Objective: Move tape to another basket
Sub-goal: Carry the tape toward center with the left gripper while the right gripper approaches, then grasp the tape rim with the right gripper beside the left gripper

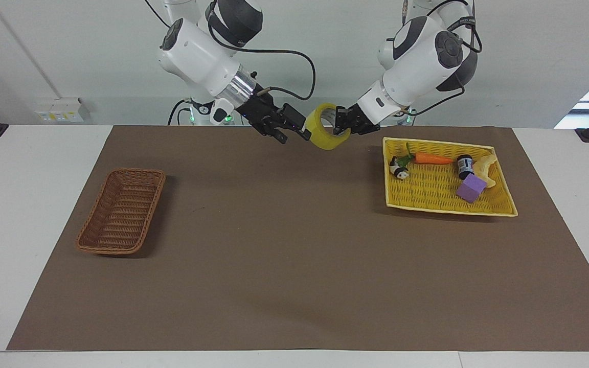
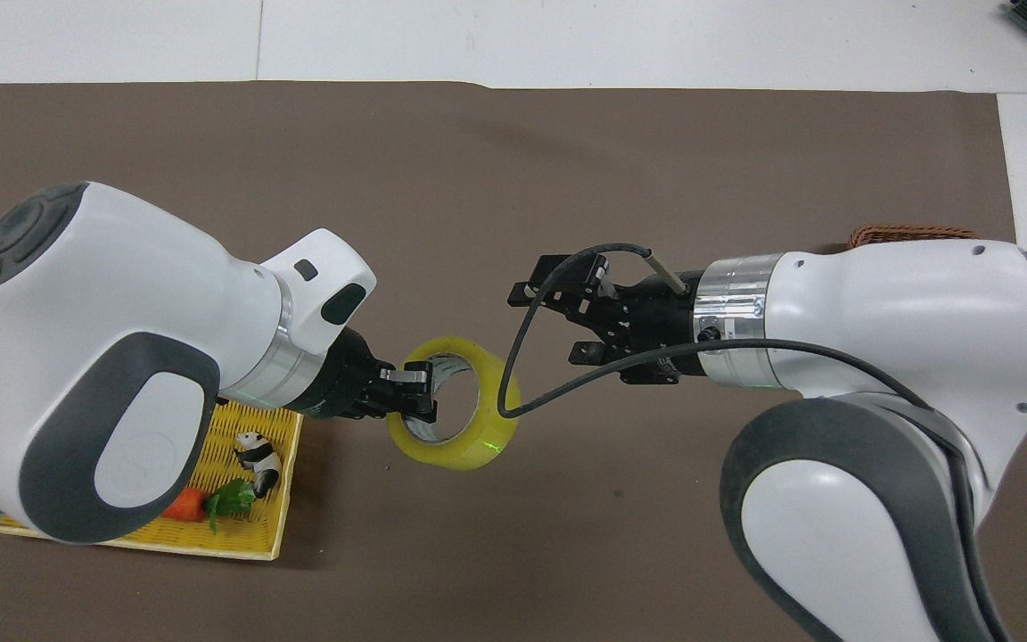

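Note:
The yellow tape roll [image 1: 325,139] hangs in the air over the brown mat near the robots' end, at mid-table; it also shows in the overhead view [image 2: 469,448]. My left gripper [image 1: 339,128] is shut on its rim, one finger inside the ring [image 2: 420,401]. My right gripper [image 1: 293,134] is open and empty just beside the roll, on the basket's side [image 2: 549,323]. The dark-brown wicker basket [image 1: 120,211] lies empty toward the right arm's end; overhead only its rim [image 2: 910,234] shows past the right arm.
The flat yellow tray [image 1: 427,198] lies toward the left arm's end, holding a carrot [image 1: 433,159], a panda figure [image 1: 399,171], a small bottle [image 1: 463,166], a purple cube [image 1: 471,187] and a pale curved piece [image 1: 489,167]. A brown mat [image 1: 284,255] covers the table.

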